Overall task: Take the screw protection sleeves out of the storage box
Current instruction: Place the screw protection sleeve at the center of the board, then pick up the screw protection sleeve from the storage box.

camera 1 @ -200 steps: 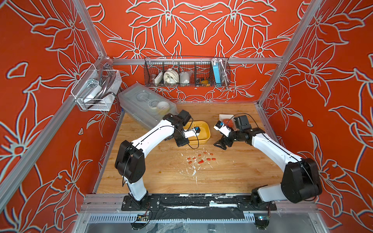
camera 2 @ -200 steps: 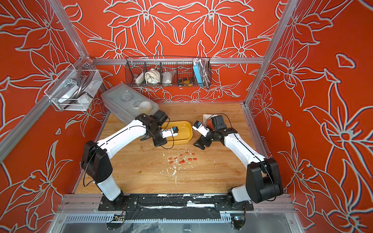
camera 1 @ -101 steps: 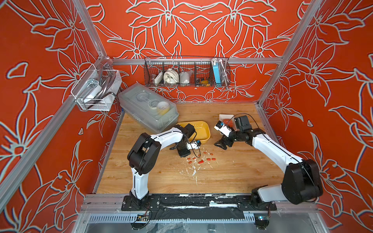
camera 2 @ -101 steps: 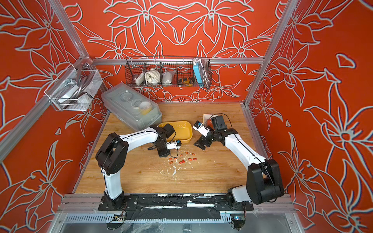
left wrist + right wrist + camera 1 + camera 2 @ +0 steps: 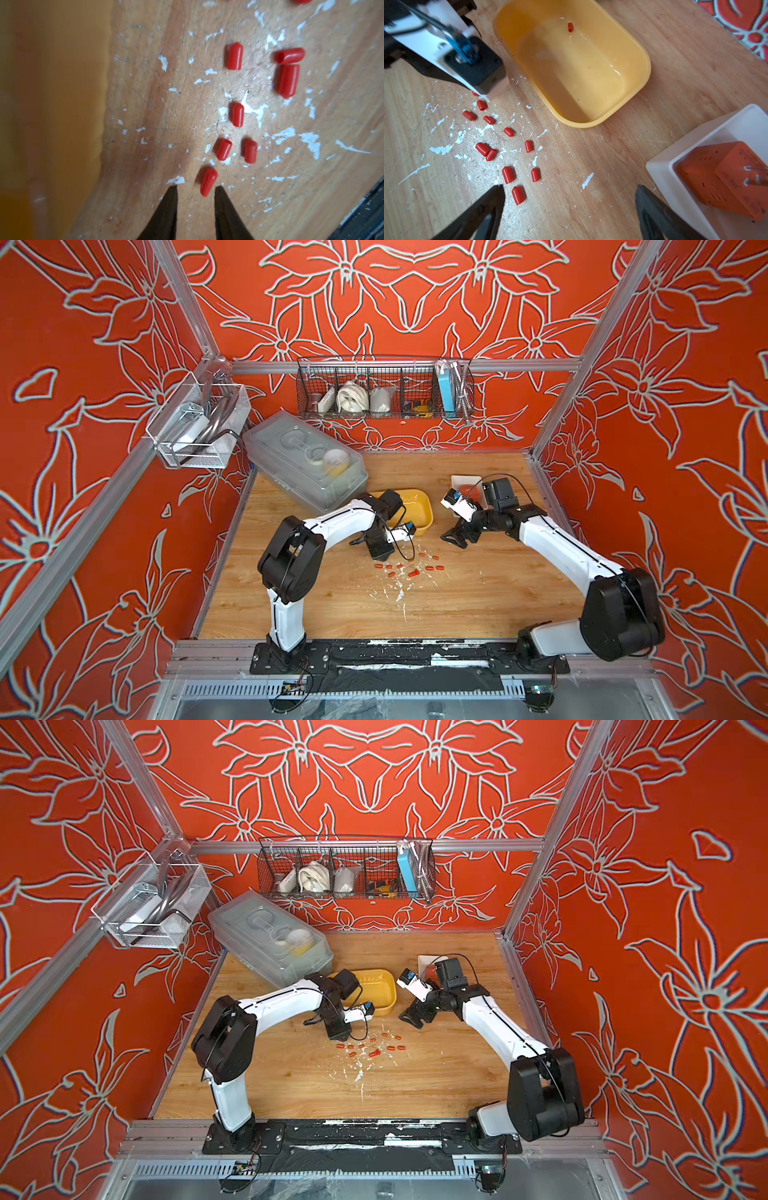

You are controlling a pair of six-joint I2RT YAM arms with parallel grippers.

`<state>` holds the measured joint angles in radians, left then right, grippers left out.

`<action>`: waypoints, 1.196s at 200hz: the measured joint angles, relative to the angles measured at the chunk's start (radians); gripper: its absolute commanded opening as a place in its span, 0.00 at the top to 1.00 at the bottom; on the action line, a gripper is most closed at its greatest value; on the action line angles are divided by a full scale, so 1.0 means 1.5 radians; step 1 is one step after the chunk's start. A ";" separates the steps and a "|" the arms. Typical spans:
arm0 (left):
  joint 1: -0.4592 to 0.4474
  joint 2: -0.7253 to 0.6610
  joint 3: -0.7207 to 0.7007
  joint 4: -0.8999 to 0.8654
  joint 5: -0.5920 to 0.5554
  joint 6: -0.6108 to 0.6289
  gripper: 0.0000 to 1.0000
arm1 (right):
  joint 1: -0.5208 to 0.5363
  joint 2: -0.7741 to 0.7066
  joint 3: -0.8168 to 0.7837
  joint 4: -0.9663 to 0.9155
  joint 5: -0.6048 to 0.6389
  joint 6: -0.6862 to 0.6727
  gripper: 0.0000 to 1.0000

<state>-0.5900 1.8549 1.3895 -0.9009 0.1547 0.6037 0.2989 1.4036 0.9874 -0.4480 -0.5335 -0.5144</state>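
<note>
The left gripper (image 5: 380, 549) points down just in front of the storage box (image 5: 428, 512), jaws narrowly parted (a slim gap only). The right gripper (image 5: 455, 537) hangs beside that box, jaws spread wide.

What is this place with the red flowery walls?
Probably a robot practice booth: two white-and-black robot arms are mounted at the front of a wooden tabletop, aluminium frame posts edge the patterned walls, and a black wire basket of supplies hangs at the back.

No lettering can be read anywhere; embossed marks on the orange block (image 5: 724, 178) are illegible.
</note>
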 measured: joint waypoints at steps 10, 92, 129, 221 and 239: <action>0.000 -0.019 0.012 -0.006 0.003 0.000 0.65 | 0.000 -0.001 0.000 0.000 0.000 0.000 0.03; 0.036 -0.086 0.112 -0.013 -0.008 0.016 0.57 | 0.000 -0.005 0.045 -0.032 -0.025 0.003 0.03; 0.082 -0.076 0.155 0.004 -0.012 0.019 0.52 | 0.007 0.004 0.104 -0.029 -0.055 0.021 0.03; 0.106 0.032 0.213 0.008 -0.016 0.026 0.44 | 0.050 0.037 0.064 0.062 -0.087 0.098 0.03; 0.106 0.049 0.233 -0.002 -0.018 0.034 0.46 | 0.050 0.037 0.057 0.068 -0.086 0.099 0.03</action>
<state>-0.4309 1.9278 1.7397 -0.9035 0.1280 0.6552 0.3740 1.4597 1.0733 -0.3458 -0.6628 -0.3664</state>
